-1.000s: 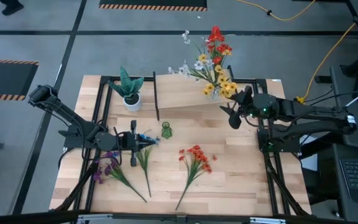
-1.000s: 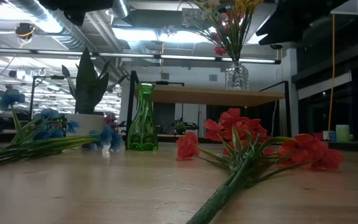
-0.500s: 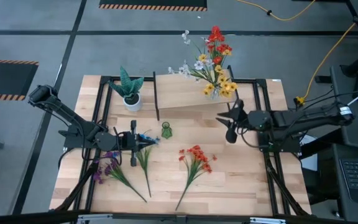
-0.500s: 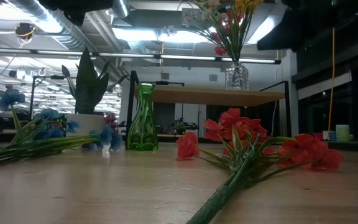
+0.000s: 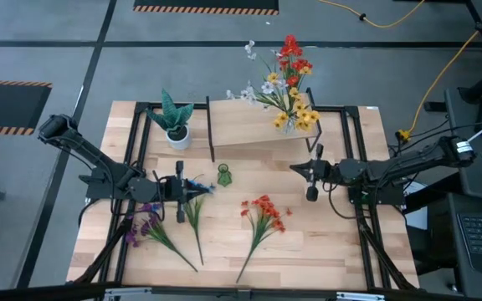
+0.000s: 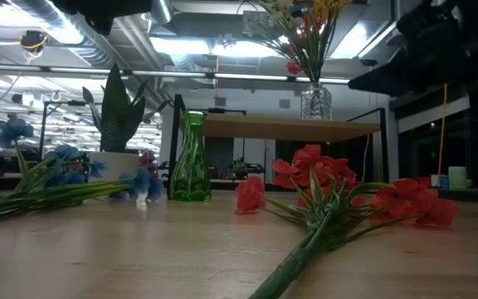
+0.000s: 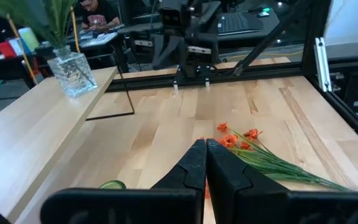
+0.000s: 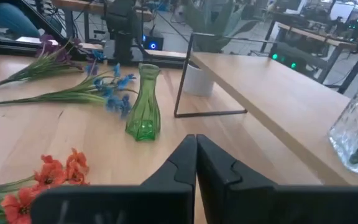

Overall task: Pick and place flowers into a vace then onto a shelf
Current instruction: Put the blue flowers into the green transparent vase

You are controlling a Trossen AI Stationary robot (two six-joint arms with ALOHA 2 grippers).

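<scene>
A green glass vase (image 5: 224, 176) (image 8: 144, 102) stands upright on the tabletop in front of the shelf (image 5: 258, 134). A clear glass vase (image 6: 315, 101) holding mixed flowers (image 5: 287, 84) stands on the shelf. Loose flowers lie flat on the table: a red-orange sprig (image 5: 264, 213), a blue one (image 5: 195, 205) and a purple one (image 5: 145, 226). My left gripper (image 5: 201, 191) (image 7: 205, 144) hovers shut over the blue blossoms, left of the green vase, with nothing between its fingers. My right gripper (image 5: 294, 169) (image 8: 195, 138) is shut and empty in the air in front of the shelf's right end, pointing toward the green vase.
A spiky green plant in a white pot (image 5: 175, 124) stands at the far left beside the shelf. Black frame rails (image 5: 366, 226) run along the table's left and right sides. Bare wood lies between the red-orange sprig and the right rail. A person (image 7: 95, 9) sits beyond the table.
My right gripper has drawn back from the clear vase on the shelf, moving toward the table's near edge, and its fingers have shut on nothing. The vase with flowers stays standing on the shelf.
</scene>
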